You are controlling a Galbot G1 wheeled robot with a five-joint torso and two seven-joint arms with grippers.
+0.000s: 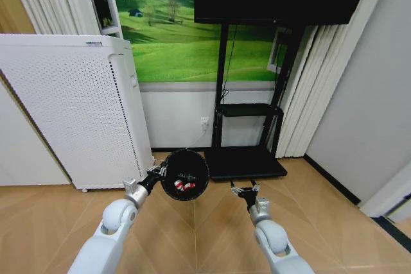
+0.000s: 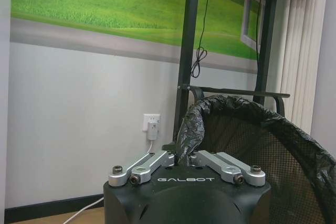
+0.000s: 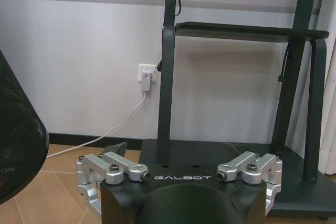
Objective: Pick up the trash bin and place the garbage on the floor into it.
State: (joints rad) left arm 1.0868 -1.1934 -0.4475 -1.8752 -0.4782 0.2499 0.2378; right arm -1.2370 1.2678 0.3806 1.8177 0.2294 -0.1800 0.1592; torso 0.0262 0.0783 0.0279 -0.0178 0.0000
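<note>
Bare floor (image 1: 212, 222) ahead, TV stand (image 1: 247, 158) beyond, white cabinet (image 1: 70, 113) left

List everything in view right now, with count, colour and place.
bin: one, black mesh with dark liner, held up off the floor at its rim
garbage: red-and-white piece, inside the bin
air purifier: one, white, by the left wall
TV stand: one, black, against the wall ahead
wall socket: one, white, plug in it
left gripper: shut on the bin's rim
right gripper: open, empty, above the floor
</note>
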